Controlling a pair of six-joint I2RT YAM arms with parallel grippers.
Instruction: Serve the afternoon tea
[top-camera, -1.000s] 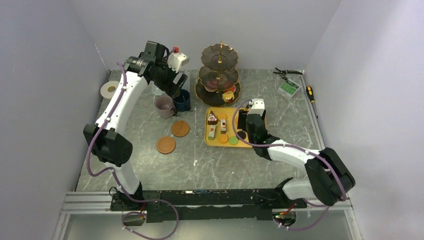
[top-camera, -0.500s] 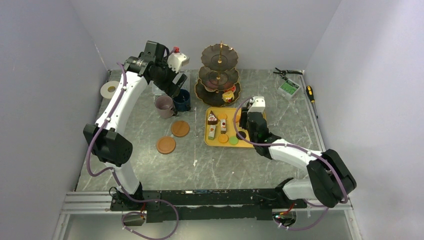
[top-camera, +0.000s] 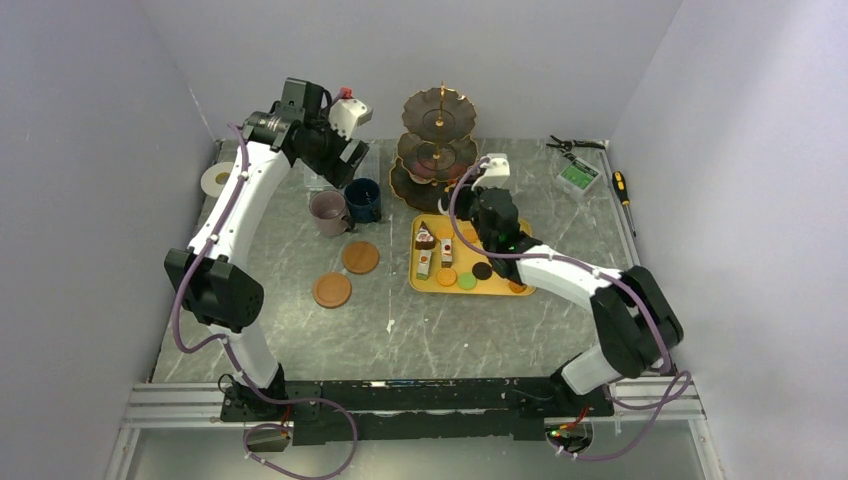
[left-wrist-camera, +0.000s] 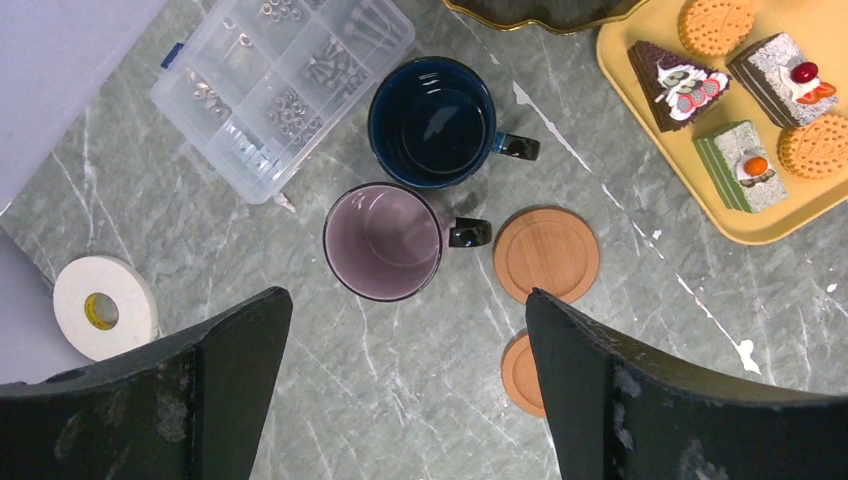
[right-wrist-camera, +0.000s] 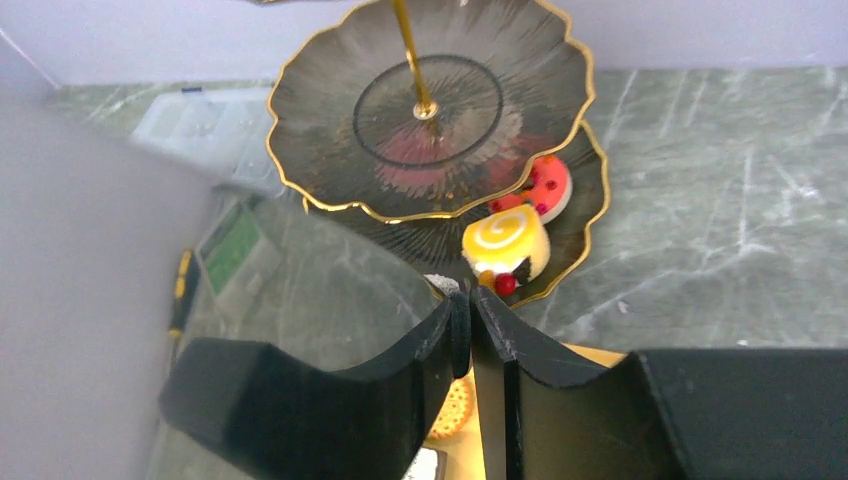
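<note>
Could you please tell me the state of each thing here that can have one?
Navy mug: upright, empty.
Mauve mug: upright, empty.
Two coasters: flat, bare.
Stand: upright, pastries on bottom tier.
Yellow tray: holds cake slices.
Left end effector: open.
Right end effector: partly closed, most likely holding something.

Legible text, brands, numbers, signs: none are showing in any view.

Unreadable markings:
- White tape roll (left-wrist-camera: 125, 300), lying left of the mauve mug (left-wrist-camera: 383, 240): a small yellow patch is showing inside its core, too small to read.
- Green box (top-camera: 578, 177), lying far right of the mauve mug: its pale face is showing only as a blur.
</note>
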